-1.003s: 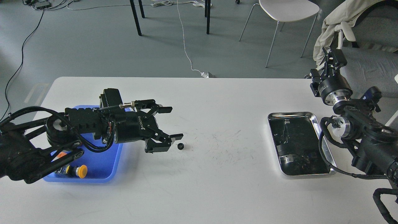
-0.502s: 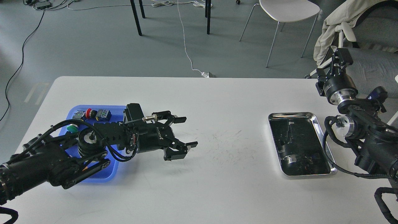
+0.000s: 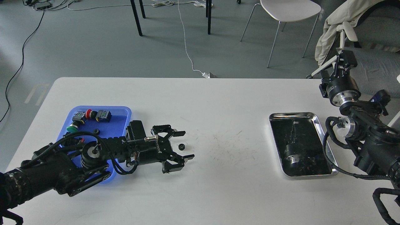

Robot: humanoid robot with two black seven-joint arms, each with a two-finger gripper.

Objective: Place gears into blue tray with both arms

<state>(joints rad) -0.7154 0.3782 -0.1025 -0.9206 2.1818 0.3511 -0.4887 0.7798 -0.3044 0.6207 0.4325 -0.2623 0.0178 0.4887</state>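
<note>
A tiny black gear [image 3: 180, 146] lies on the white table, between the two fingers of my left gripper [image 3: 184, 145], which is open and low over the table. The fingers stand on either side of the gear without touching it. Behind the left arm sits the blue tray [image 3: 120, 110], holding push-button switches at its far edge and another small black gear [image 3: 97, 131]. My right gripper [image 3: 342, 61] is raised past the table's right far corner; it is wide open and empty.
A shiny steel tray [image 3: 315, 118] with a dark inside lies at the right of the table, close to my right arm. Chairs, table legs and cables stand on the floor beyond the table's far edge.
My left arm has dropped lower and come nearer, uncovering more of the blue tray. Its open fingers now straddle the gear. The right gripper has drifted slightly right.
</note>
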